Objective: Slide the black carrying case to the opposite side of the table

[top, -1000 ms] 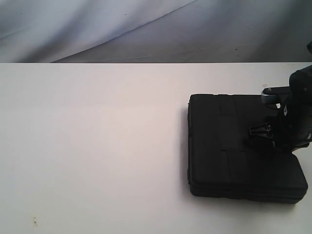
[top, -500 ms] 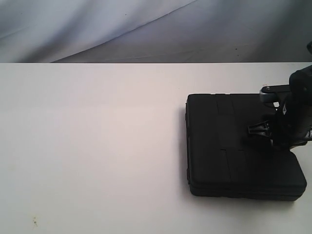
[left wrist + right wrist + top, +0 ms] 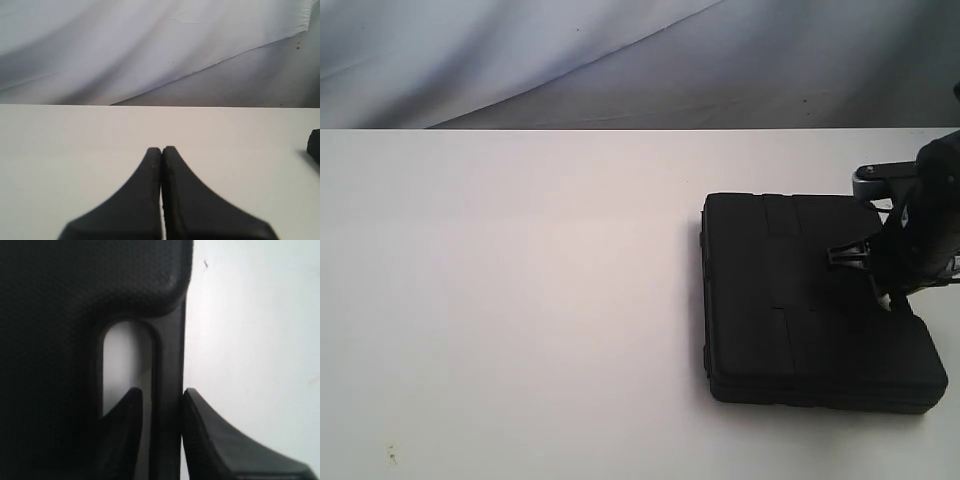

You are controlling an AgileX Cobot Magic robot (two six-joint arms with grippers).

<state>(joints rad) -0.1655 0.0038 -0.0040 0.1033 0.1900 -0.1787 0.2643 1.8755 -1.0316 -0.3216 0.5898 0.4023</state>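
Note:
The black carrying case (image 3: 790,300) lies flat on the right part of the white table (image 3: 520,300). My right gripper (image 3: 892,282) stands over the case's right edge. In the right wrist view that gripper (image 3: 161,395) straddles the case's handle bar (image 3: 170,355): one finger sits in the handle slot and the other is outside the bar, but it is open around the handle. My left gripper (image 3: 161,150) is shut on nothing and hovers over bare table. A corner of the case (image 3: 315,145) shows beyond it. The exterior view does not show the left gripper.
A grey-white cloth backdrop (image 3: 620,60) hangs behind the table's far edge. Bare white tabletop stretches to the left of the case. A few small specks (image 3: 390,455) mark the table near its front left.
The case has shifted a little to the left. My right gripper has moved slightly toward the far edge while staying on the handle.

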